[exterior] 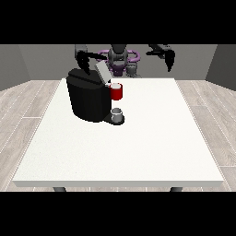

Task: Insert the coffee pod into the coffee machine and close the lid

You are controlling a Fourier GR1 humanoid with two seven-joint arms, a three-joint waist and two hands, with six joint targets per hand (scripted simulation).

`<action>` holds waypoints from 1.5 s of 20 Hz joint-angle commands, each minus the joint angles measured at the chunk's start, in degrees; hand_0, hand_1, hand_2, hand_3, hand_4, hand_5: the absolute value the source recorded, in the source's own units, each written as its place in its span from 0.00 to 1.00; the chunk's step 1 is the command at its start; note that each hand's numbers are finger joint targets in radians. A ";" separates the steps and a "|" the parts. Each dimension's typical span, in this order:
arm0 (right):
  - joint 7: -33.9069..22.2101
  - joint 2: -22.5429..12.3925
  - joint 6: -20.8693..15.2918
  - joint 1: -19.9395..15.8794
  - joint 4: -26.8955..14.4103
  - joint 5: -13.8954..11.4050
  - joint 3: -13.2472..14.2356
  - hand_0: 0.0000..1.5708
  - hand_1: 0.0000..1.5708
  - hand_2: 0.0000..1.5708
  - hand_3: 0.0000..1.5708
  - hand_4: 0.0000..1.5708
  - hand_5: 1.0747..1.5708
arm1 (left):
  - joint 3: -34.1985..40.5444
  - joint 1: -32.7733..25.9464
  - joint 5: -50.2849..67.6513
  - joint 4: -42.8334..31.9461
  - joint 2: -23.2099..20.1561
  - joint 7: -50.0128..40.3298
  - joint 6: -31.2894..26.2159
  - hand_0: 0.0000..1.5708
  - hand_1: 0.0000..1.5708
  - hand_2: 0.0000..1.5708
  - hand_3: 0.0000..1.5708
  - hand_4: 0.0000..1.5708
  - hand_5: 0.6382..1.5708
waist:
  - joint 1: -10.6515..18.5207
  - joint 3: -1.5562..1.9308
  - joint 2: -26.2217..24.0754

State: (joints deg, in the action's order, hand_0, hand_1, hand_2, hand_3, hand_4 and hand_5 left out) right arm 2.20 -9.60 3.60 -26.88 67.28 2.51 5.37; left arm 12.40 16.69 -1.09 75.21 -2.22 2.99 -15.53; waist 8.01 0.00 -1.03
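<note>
The grey cup sits on the coffee machine's base, well below the robot hand at the view's left [84,62], whose finger state cannot be told. The pod is probably light, stiff and slippery, best pinched by its sides.

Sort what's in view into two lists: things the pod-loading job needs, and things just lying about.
For the job:
coffee machine
its raised lid
red pod holder at the machine, possibly with the pod in it
robot hand at the view's left

Not needed:
grey cup on the machine's base
white table
</note>
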 commanded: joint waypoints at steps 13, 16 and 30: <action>2.08 0.44 0.72 -9.63 -7.61 -2.63 -0.04 0.00 0.00 0.00 0.00 0.00 1.00 | -1.43 -1.58 1.92 4.23 -1.86 0.96 3.89 0.00 0.00 0.00 0.00 0.00 1.00 | -1.54 0.00 5.05; 1.72 1.01 0.18 -12.55 -7.88 -3.56 -0.84 0.00 0.00 0.00 0.00 0.00 1.00 | -2.07 -1.34 1.44 3.32 -2.17 2.07 3.85 0.00 0.00 0.00 0.00 0.00 1.00 | -0.96 -0.01 5.83; -0.12 1.30 -0.15 -18.97 -9.99 -6.84 -2.10 0.00 0.00 0.00 0.00 0.00 1.00 | -2.07 -1.21 2.56 1.12 -4.80 3.51 2.88 0.00 0.00 0.00 0.00 0.09 1.00 | 0.48 0.00 6.39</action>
State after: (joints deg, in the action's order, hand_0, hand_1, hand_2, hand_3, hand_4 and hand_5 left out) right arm 1.79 -7.36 3.45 -42.79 58.71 -3.41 2.76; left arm 10.95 15.14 1.24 76.08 -6.16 6.44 -11.66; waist 7.19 -0.02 4.33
